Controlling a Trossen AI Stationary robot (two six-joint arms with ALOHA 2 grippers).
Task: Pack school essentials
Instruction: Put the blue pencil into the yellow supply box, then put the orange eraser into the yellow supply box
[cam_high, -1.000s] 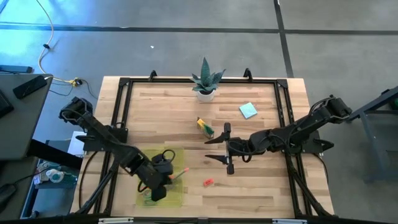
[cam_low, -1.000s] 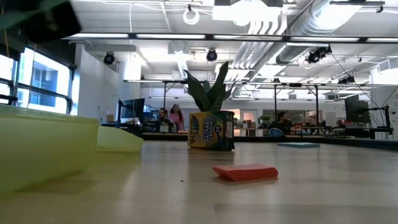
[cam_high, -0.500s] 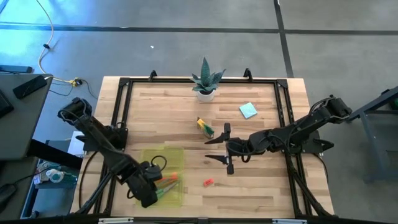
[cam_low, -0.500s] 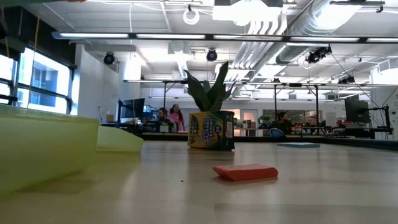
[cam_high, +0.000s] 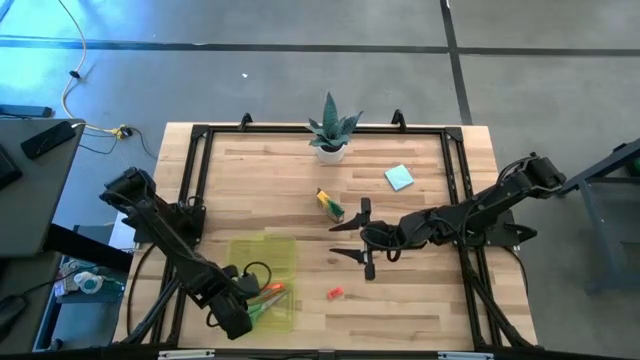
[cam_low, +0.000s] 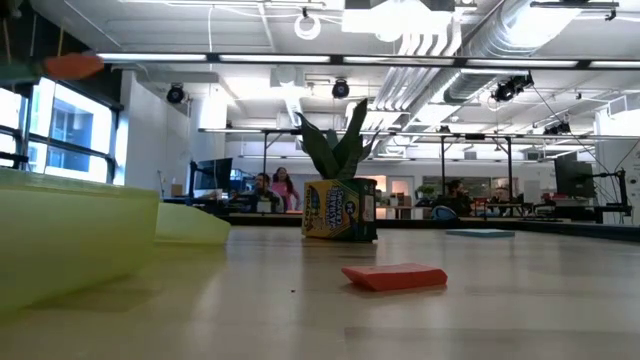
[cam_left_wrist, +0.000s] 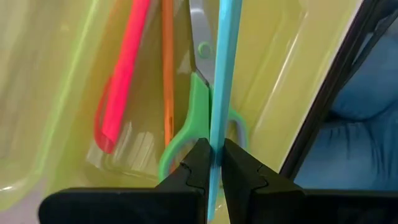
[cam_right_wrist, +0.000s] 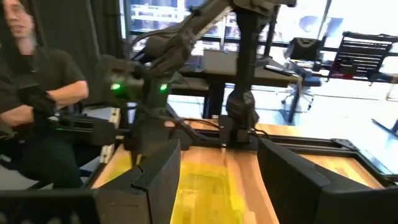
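1. Yellow-green translucent case (cam_high: 264, 280) lies at your left front of the table; scissors (cam_left_wrist: 186, 134), an orange pencil (cam_left_wrist: 168, 74) and a red-orange marker (cam_left_wrist: 121, 81) already lie inside.
2. Your left gripper (cam_left_wrist: 211, 163) hovers right over that case, pinching a light blue pencil (cam_left_wrist: 222, 74) whose long axis runs parallel to those items.
3. Your right gripper (cam_high: 362, 238) waits mid-table, fingers spread and empty, nearer than the left to the crayon box (cam_high: 330, 203), note pad (cam_high: 399, 178) and eraser (cam_high: 335, 293).
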